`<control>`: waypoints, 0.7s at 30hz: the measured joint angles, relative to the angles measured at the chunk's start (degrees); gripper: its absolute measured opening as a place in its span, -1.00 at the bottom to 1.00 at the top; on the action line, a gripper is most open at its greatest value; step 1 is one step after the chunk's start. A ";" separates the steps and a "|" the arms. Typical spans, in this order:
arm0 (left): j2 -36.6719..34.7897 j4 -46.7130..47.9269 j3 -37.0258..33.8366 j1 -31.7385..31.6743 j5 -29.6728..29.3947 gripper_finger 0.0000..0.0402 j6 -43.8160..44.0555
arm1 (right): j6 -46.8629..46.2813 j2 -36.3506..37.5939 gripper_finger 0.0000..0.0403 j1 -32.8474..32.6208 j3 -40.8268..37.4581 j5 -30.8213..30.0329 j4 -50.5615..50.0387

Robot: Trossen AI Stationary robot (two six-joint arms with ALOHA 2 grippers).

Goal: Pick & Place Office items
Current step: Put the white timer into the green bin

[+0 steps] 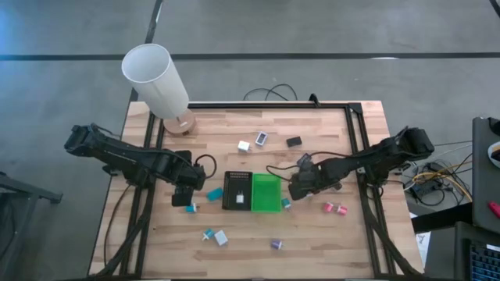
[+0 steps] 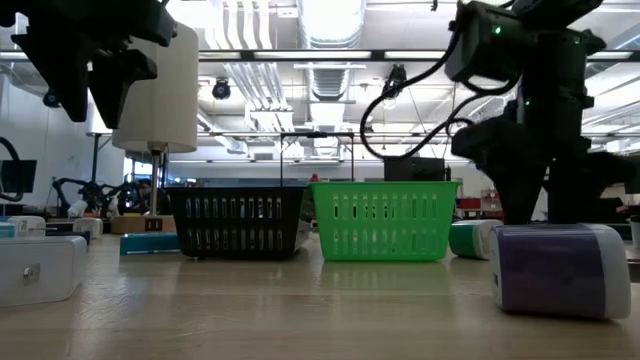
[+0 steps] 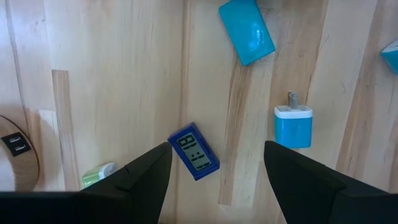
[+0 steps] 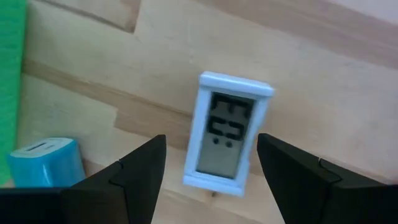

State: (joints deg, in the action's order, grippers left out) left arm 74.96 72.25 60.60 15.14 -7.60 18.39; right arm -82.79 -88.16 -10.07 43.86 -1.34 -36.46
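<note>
Left gripper (image 3: 214, 180) hangs open, empty, above a blue clock (image 3: 194, 151). Right gripper (image 4: 211, 180), open and empty, frames a white clock (image 4: 227, 132) beside the green tray (image 1: 266, 193); neither clock shows overhead.

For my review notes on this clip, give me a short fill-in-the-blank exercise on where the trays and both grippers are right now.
1. The black tray sits side by side with a ____ tray at mid-table.
2. In its wrist view, the left gripper is open above a small ____ clock on the wood.
3. The right gripper is open over a white clock, near the green tray's ____ side in the high view.

Missing words: green; blue; right
</note>
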 joint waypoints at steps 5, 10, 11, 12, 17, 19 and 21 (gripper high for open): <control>-0.04 0.26 0.00 0.02 -0.10 0.30 0.00 | 1.05 -2.64 0.26 0.00 0.48 0.30 0.99; -0.04 0.46 0.00 0.02 -0.10 0.30 0.02 | 0.45 -2.72 0.25 0.00 2.15 0.72 -1.75; -0.04 0.50 0.00 0.02 -0.08 0.30 0.02 | 0.40 -2.71 0.24 0.00 2.45 0.90 -2.45; -0.09 0.50 0.00 0.02 -0.08 0.30 0.02 | 0.39 -2.63 0.22 0.00 2.74 0.91 -2.82; -0.09 0.72 0.00 0.02 -0.07 0.30 0.48 | 0.24 -4.04 0.13 0.00 3.52 1.18 -3.92; -0.09 0.77 0.00 0.02 -0.05 0.30 0.66 | 0.25 -4.85 0.09 0.00 3.72 1.31 -4.03; -0.09 0.92 0.00 0.02 -0.03 0.30 0.66 | 0.24 -5.60 0.06 0.03 3.87 1.46 -4.24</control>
State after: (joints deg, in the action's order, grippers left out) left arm 74.87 73.17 60.60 15.16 -7.64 19.05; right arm -82.54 -93.77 -10.04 47.73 0.13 -40.70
